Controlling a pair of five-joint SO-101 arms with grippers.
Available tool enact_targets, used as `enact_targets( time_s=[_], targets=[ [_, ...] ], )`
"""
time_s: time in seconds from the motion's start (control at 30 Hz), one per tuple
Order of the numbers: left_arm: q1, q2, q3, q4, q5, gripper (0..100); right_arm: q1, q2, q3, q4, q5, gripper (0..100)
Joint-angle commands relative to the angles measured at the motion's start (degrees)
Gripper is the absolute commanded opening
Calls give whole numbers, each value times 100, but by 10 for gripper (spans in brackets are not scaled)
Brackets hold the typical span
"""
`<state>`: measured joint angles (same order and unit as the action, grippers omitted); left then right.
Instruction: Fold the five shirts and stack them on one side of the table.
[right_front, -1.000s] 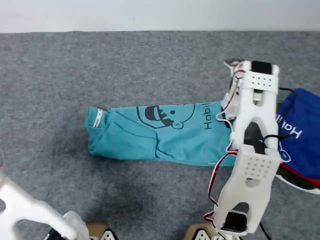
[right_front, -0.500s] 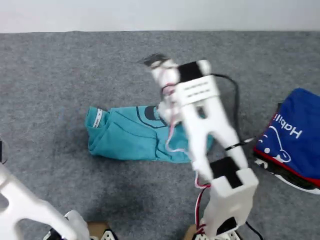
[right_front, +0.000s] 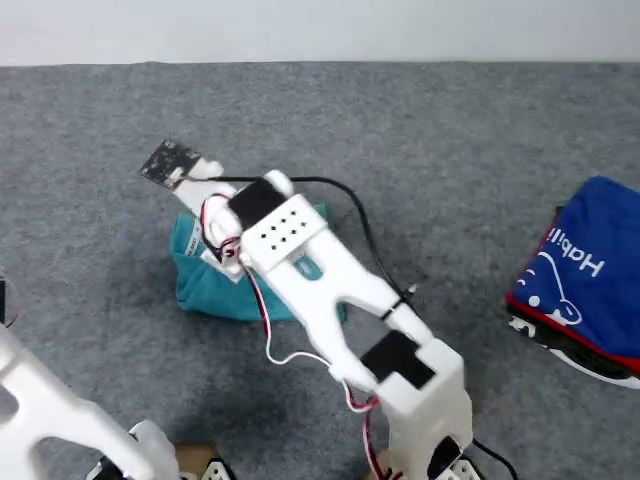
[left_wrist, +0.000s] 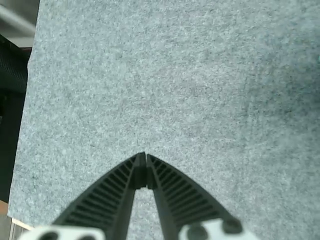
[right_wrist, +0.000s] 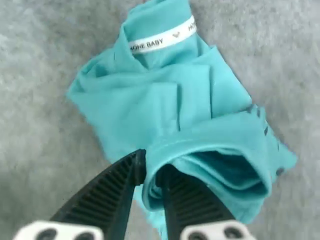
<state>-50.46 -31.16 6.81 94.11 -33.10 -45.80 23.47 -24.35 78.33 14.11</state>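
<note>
Over the last second my right claw (right_wrist: 150, 172) swung from the far hem end of the teal shirt (right_wrist: 170, 100) to its collar end, dragging the hem along; shirt now lies doubled under the claw. Judged: crosswise fold nearly complete, release pending. Jaws almost closed, pinching the rolled hem edge. Collar label (right_wrist: 162, 35) just ahead of the tips. Left claw (left_wrist: 145, 170) closed, empty.

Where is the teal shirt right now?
In the high view the teal shirt lies left of centre on the grey mat, far from the blue shirt at the right edge; the right gripper pinches its hem.
</note>
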Motion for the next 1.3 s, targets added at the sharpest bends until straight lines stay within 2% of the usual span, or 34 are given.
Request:
enact_targets(
  time_s=[0.0, 0.2, 0.37, 0.53, 0.67, 0.9, 1.1, 1.27],
  targets=[
    [0, -158, -163, -70, -35, 5, -66, 303, -835, -330, -70, 10],
    [9, -132, -154, -97, -35, 5, -101, 1604, -2567, -259, -44, 32],
    [18, -132, -22, -105, -44, 5, -365, 2527, -4149, 479, -53, 205],
    [0, -158, 154, -105, -53, 5, -567, 2826, -5776, 1393, -35, 215],
    [0, -158, 127, -105, -53, 5, -189, 2774, -6532, 2264, -18, 211],
    [0, -158, 145, -105, -53, 5, 1103, 2651, -5890, 2466, -35, 171],
    [26, -158, 145, -105, -53, 5, 1218, 2185, -4141, 2457, -404, 210],
    [26, -132, 154, -185, -53, 5, 1077, 2105, -3341, 2440, -615, 218]
  ],
)
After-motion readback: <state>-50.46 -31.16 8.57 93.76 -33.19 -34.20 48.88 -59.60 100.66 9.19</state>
